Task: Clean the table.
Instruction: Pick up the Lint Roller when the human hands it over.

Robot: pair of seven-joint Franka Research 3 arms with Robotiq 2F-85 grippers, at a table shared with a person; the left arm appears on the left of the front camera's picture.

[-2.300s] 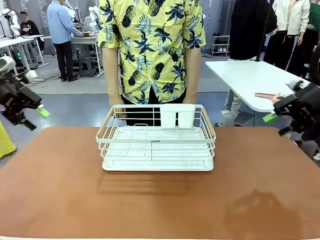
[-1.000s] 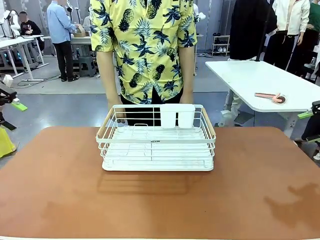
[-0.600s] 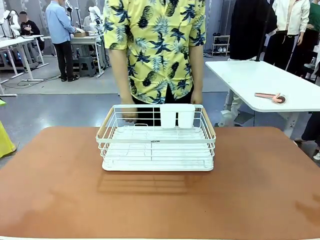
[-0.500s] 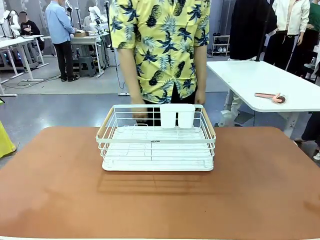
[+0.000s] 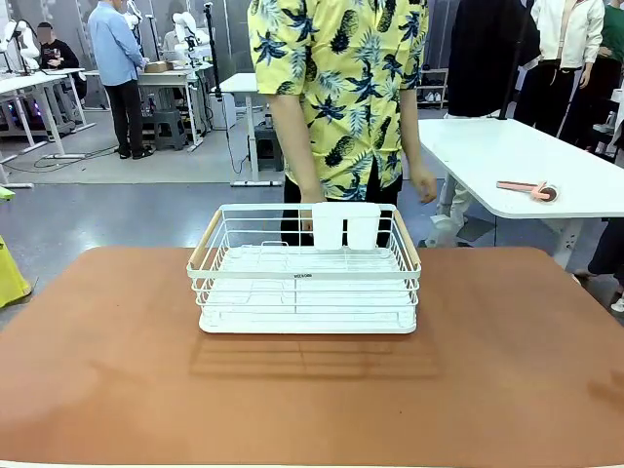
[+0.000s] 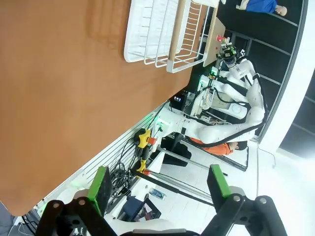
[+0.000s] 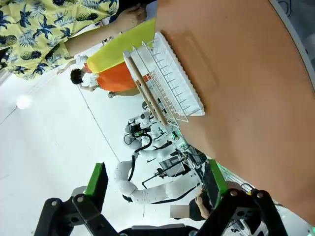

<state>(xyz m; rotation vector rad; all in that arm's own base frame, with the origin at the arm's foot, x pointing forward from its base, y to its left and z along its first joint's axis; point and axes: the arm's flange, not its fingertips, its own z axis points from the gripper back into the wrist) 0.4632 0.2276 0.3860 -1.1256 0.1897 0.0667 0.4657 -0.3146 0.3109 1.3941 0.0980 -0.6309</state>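
**Left gripper**: rolled sideways and aimed past an edge of the reddish-brown surface. Its jaws stand wide and nothing lies between the green pads. **Right gripper**: likewise wide and empty, looking across the surface toward the white wire dish rack. The front view shows the surface spanning near to far, with the rack at centre toward the far side. A person stands behind it, one hand hanging free and the other partly hidden by the rack's white holder. Both gripper bodies are cut off at the frame bottoms.
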